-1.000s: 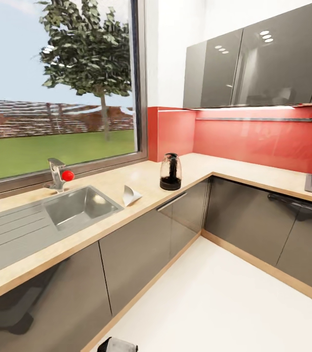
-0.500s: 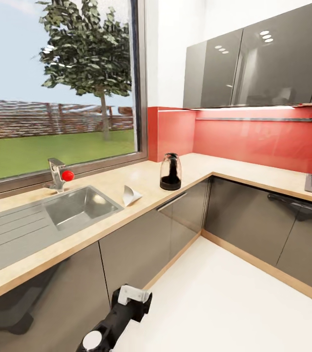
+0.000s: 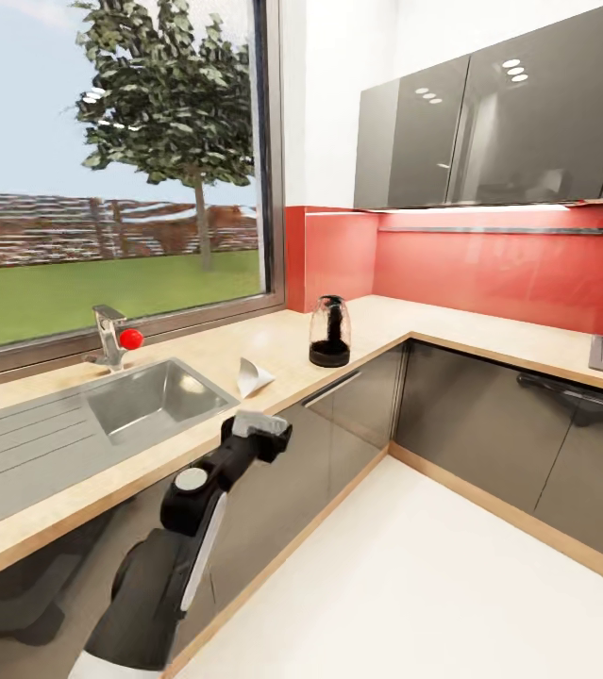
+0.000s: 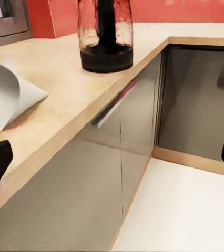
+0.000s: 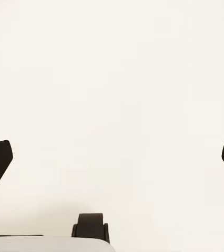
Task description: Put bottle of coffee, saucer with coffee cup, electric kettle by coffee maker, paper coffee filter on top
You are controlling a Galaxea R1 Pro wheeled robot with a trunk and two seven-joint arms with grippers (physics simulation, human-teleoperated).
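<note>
Left gripper, jaws open and empty, hovers near the tan wood-look worktop edge, close to the white folded paper cone filter; right gripper jaws likewise open.

A large window w/ a tree and lawn beyond is set in the white wall. A red backsplash is lit from under glossy dark grey upper cabinets. Dark grey base cabinet fronts are edged in light wood. The floor is rendered off-white.
</note>
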